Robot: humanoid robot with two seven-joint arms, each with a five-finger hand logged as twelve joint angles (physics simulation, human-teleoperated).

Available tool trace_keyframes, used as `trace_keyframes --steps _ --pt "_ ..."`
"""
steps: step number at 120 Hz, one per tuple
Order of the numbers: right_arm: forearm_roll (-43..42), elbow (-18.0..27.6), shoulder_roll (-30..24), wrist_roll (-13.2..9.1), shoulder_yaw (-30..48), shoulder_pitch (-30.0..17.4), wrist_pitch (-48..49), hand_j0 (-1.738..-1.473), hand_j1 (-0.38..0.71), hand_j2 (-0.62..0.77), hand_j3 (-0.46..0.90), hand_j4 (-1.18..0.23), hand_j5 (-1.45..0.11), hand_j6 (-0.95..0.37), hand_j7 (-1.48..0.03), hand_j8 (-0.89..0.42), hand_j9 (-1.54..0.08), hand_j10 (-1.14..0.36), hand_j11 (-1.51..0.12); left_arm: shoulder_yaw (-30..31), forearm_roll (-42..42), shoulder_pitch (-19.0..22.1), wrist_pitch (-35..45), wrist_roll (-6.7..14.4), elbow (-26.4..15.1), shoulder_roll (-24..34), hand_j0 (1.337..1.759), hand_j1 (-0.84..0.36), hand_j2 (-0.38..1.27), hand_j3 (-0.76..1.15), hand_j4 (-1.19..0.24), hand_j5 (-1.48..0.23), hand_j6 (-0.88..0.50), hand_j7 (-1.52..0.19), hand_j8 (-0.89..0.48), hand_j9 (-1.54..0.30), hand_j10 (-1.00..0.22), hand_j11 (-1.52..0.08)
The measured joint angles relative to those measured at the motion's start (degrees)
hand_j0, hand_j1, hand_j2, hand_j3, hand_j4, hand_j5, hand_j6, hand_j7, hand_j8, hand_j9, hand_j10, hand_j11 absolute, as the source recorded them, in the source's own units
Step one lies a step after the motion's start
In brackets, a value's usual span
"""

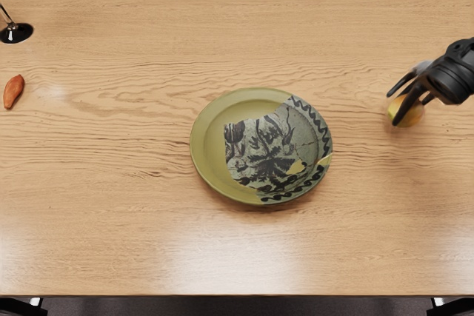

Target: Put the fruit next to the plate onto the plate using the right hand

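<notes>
The fruit (pixel 412 115), a small yellow-green round item, is sitting well to the right of the plate (pixel 211 142), slightly farther back than the plate's centre and near the right edge of the head view. Whether it is resting on the tabletop (pixel 148 242) or raised just clear of it cannot be told.

The right hand (pixel 429 83) is reaching in from the right edge and is covering the fruit from above and from the side away from the plate. Its dark fingers (pixel 406 109) are curling down over the fruit and wrapping its upper and plate-facing surfaces, so the hand is gripping the fruit, partly closed around it.

The plate is lying flat at the middle of the tabletop, olive green with a dark leaf pattern across its right portion, and nothing is lying on it.

Far to the left of the plate, an orange-red elongated item (pixel 13 91) is lying near the left edge. Behind that, a small black fixture (pixel 15 32) is showing at the far left corner.
</notes>
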Motion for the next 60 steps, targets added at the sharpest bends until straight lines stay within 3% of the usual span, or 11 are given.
trace_keyframes --steps 28,60 --pt "0.0 0.6 -4.4 0.0 16.8 -3.3 12.1 -1.651 0.13 0.24 0.00 -0.77 -1.04 -0.56 -1.02 -0.33 -1.03 -0.39 -1.02 0.0 0.0 0.0 0.0 0.0 0.0 0.0 1.658 0.35 0.00 0.00 0.00 0.00 0.00 0.00 0.00 0.00 0.00 0.00" --pt "0.4 4.8 -0.3 0.0 26.0 -4.0 17.0 -1.653 0.19 0.45 0.00 -0.81 -1.13 -0.55 -1.08 -0.27 -1.11 -0.38 -1.08 0.0 0.0 0.0 0.0 0.0 0.0 0.0 1.658 0.35 0.00 0.00 0.00 0.00 0.00 0.00 0.00 0.00 0.00 0.00"
